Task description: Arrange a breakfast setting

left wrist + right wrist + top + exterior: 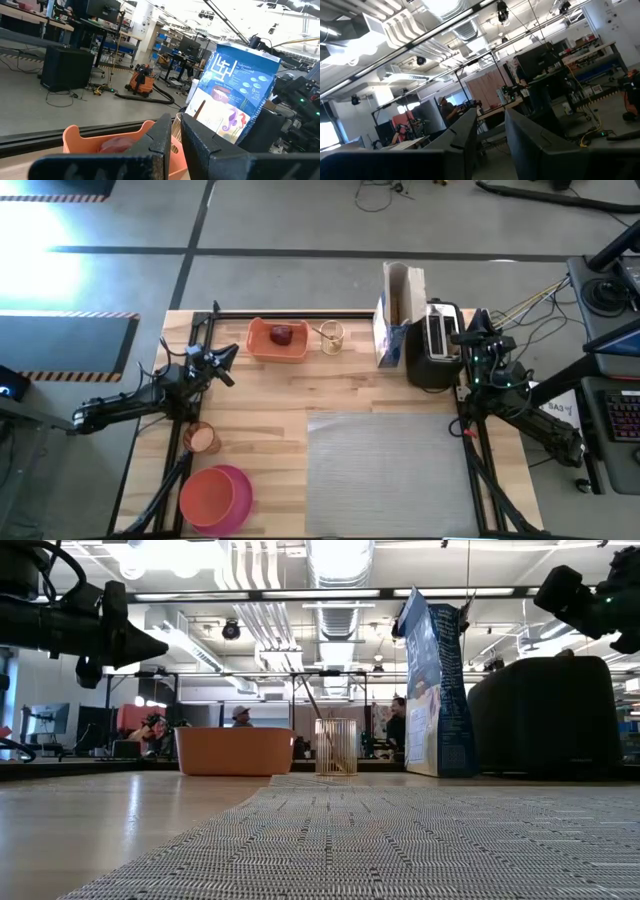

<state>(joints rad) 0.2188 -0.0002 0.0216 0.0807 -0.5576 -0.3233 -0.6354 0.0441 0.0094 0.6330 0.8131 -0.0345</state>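
The setting is barely begun, judging by how things lie. Only the grey placemat (388,470) is in position, spread flat along the near edge of the bench (280,395) toward its right corner, and nothing rests on it.

Starting at the left: the pink plate (236,498) sits at the near left corner with the orange bowl (205,495) stacked on it. Just behind them, close to the left edge, lies a small round brownish thing (203,438), probably the cup or the toast; I cannot tell which. The left gripper (226,363) hangs above the bench in the left half, toward the far edge, its tip aimed at the orange tray (277,340). Its fingers (165,142) are pressed nearly together with only a thin slit between them, and they grip nothing.

The tray stands at the far edge with the red apple (284,334) inside it. Just right of the tray stands a small clear holder (332,337) with a thin gold stick in it, likely the spoon. Then come a tall blue-and-white carton (395,315) and the black toaster (436,345) near the far right corner.

The right gripper (478,330) is raised over the right edge beside the toaster. Its fingers (462,142) stand a little apart, touching nothing.

So plate, bowl, cup, spoon, apple and toast all remain to be carried to the placemat.
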